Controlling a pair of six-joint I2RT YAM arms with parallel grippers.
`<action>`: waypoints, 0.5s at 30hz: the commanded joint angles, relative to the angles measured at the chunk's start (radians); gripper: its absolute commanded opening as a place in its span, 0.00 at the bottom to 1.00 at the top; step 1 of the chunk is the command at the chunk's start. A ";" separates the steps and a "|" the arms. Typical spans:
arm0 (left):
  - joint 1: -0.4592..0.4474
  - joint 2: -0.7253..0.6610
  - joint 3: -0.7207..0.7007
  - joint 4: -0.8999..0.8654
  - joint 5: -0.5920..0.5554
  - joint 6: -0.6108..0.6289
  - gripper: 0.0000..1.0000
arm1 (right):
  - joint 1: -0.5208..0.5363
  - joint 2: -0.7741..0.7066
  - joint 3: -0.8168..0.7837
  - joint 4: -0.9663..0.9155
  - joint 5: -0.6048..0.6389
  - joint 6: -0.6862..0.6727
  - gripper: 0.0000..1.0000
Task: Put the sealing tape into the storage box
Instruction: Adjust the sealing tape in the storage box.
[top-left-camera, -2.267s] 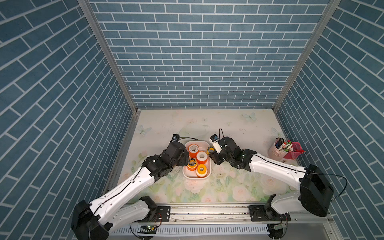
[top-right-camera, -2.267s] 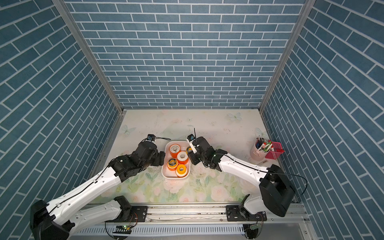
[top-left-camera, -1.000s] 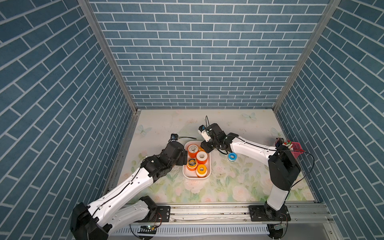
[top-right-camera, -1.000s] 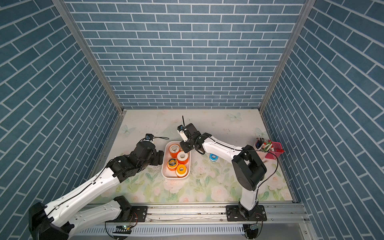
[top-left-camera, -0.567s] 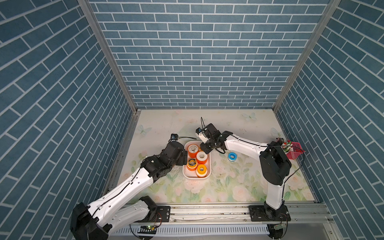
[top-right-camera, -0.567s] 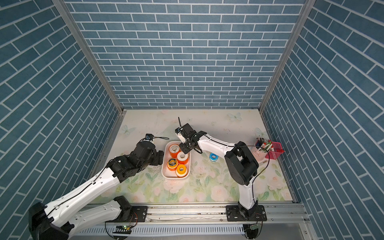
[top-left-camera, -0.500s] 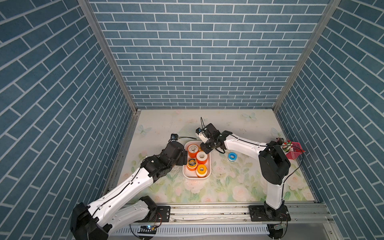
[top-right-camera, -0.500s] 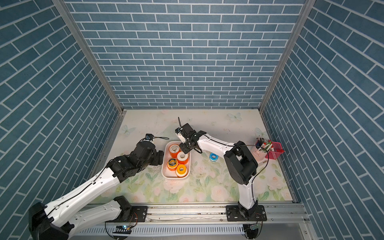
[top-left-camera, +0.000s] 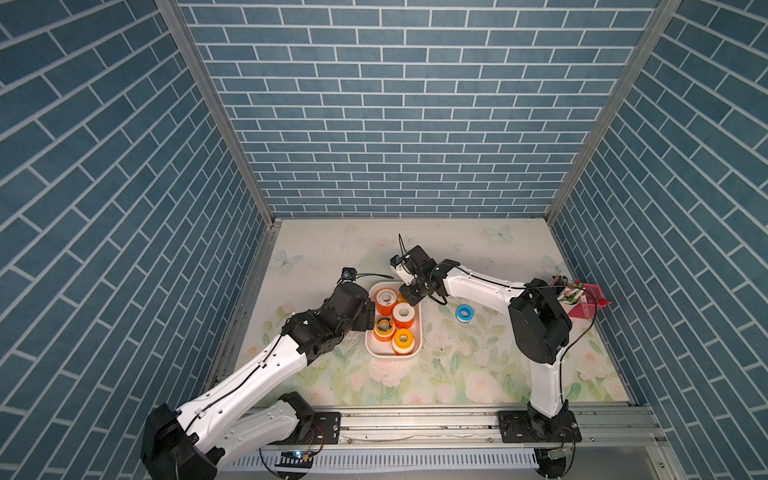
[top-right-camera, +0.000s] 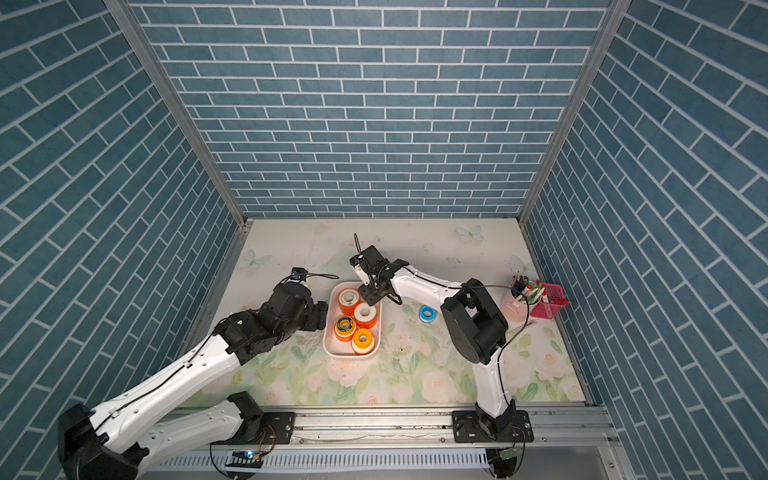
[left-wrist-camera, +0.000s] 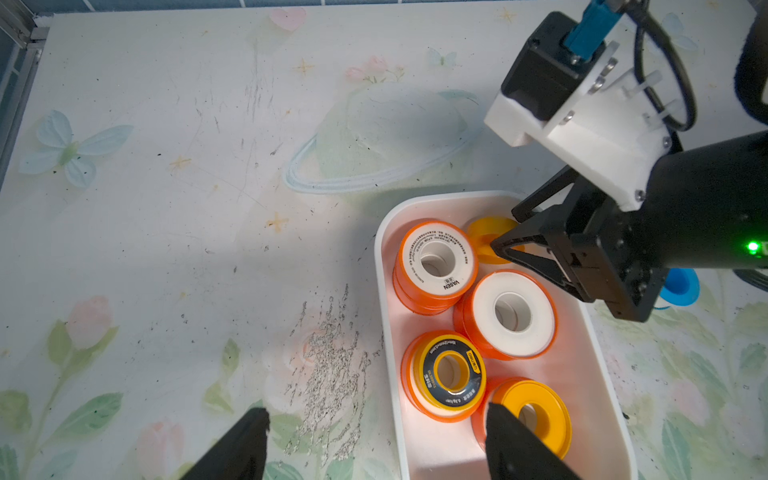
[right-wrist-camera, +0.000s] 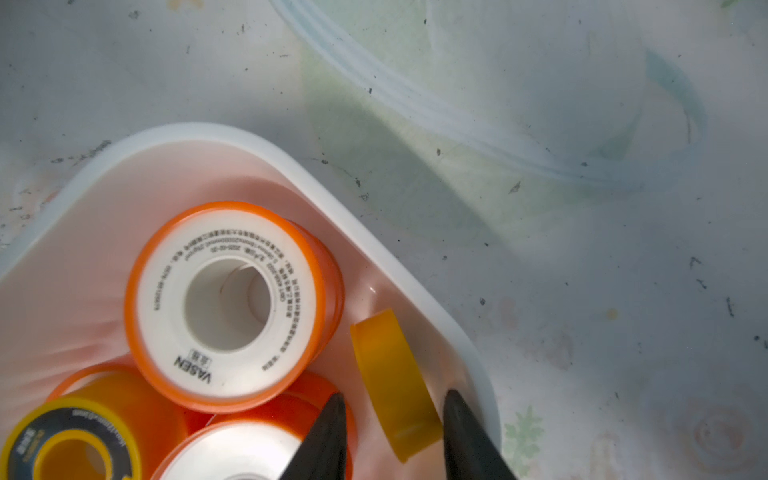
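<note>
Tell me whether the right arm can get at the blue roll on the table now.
Probably yes: the blue roll lies alone on the table beside the storage box, nothing over it. The right gripper must first leave the yellow roll.

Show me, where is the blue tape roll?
In a top view, the blue tape roll lies on the table, just right of the storage box, not in it.

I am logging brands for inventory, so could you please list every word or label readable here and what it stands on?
"VASEN": on the white face of the orange roll in the storage box, clear in both wrist views.
Fine print ringing that face: too small to read.
Print on the yellow-black roll: too small and blurred to read.
No other text can be made out.
</note>
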 joint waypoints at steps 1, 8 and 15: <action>0.008 0.005 -0.015 0.003 0.002 0.007 0.85 | -0.003 0.034 0.028 -0.043 -0.001 -0.028 0.40; 0.008 0.009 -0.013 0.003 0.002 0.007 0.85 | -0.002 0.014 0.024 -0.059 -0.060 -0.033 0.39; 0.008 0.009 -0.015 0.003 0.004 0.008 0.85 | -0.003 0.038 0.036 -0.061 -0.038 -0.033 0.38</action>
